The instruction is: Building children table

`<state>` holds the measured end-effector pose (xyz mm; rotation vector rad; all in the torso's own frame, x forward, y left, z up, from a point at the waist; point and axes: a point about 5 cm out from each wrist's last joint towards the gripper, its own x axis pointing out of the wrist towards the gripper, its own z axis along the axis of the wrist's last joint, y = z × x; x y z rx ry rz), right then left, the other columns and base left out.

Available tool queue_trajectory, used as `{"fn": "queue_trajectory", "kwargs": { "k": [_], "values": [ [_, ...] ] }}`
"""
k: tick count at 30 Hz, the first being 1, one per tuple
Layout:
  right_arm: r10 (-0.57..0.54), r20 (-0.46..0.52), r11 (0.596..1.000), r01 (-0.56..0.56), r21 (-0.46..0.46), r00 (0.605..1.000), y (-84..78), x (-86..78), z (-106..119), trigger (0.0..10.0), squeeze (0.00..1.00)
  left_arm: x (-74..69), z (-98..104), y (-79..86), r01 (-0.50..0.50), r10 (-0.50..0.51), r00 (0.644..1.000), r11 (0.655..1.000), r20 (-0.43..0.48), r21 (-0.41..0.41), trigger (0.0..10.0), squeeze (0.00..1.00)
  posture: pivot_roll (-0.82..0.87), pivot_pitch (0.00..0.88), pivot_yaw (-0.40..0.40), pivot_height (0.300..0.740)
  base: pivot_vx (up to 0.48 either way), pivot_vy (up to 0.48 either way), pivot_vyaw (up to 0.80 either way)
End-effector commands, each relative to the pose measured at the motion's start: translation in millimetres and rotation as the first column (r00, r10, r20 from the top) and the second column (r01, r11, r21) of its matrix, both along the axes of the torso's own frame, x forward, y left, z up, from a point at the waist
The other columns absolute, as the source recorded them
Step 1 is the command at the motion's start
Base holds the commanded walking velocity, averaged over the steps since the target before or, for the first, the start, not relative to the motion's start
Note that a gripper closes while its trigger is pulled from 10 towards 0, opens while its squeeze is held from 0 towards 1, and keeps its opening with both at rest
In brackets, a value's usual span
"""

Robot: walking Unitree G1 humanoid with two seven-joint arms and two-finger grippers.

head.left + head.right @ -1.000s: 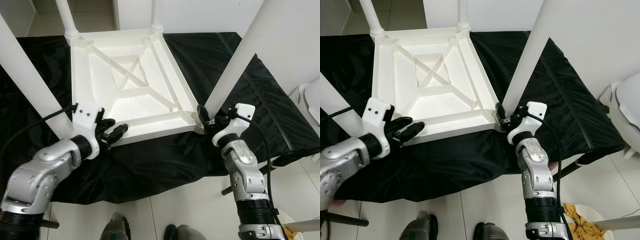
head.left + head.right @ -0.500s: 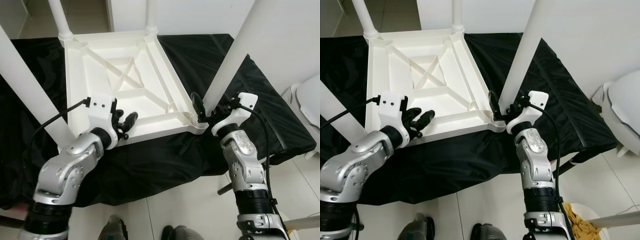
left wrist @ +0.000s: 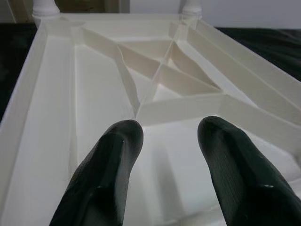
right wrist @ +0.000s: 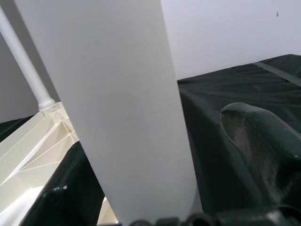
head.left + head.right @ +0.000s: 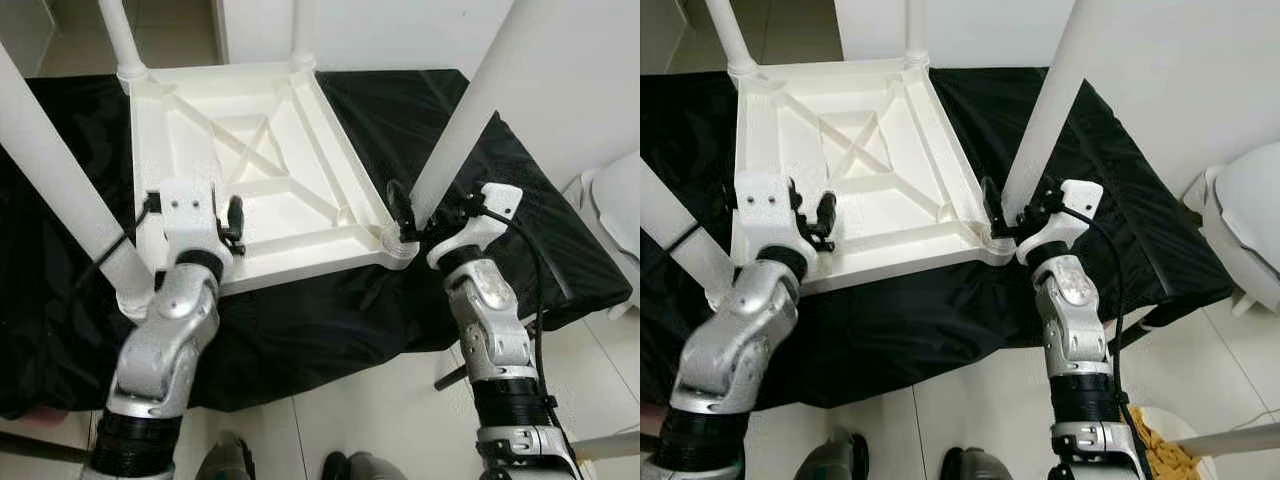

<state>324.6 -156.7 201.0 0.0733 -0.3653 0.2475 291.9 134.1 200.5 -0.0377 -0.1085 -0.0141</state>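
A white children's table [image 5: 250, 160] lies upside down on a black cloth [image 5: 480, 170] draped over a raised platform, its four white legs pointing up. On the left, the left gripper [image 3: 164, 169] hovers over the near edge of the tabletop's ribbed underside, fingers spread apart and holding nothing. On the right, the right gripper [image 5: 415, 215] straddles the base of the near right leg [image 5: 470, 110], a finger on either side; whether the fingers actually press on it cannot be told. The step appears to be seating or tightening this leg in its corner socket. Next probably comes a firm grip and a twist.
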Motion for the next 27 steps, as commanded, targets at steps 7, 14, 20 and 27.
{"fn": "queue_trajectory", "kwargs": {
  "k": [7,14,20,27],
  "values": [
    [0.071,0.063,0.995,-0.066,-0.074,0.995,-8.0,0.4,18.5,10.0,0.00,-4.1,-27.8,-1.4,-0.003,0.004,1.000,0.999,-0.007,0.035,10.0,0.00,0.02,0.092,-0.089,0.740,0.000,0.000,0.00],
    [0.159,0.113,0.981,-0.143,-0.135,0.981,-8.4,-0.4,38.7,10.0,0.00,-4.8,-36.4,-8.2,-0.012,0.013,1.000,0.999,-0.011,0.035,10.0,0.00,0.00,0.077,-0.098,0.740,0.000,0.000,0.00],
    [0.172,0.121,0.980,-0.157,-0.124,0.978,-11.6,0.7,43.3,10.0,0.00,-0.6,-36.1,-6.7,-0.045,0.044,0.999,0.998,0.019,0.042,10.0,0.00,0.00,0.068,-0.105,0.740,0.000,0.000,0.00],
    [0.212,0.136,0.973,-0.196,-0.119,0.968,-10.7,2.1,53.4,10.0,0.00,4.9,-35.0,-5.3,-0.034,0.031,0.998,0.997,0.048,0.066,10.0,0.00,0.00,0.051,-0.114,0.740,0.000,0.000,0.00]
  ]
}}
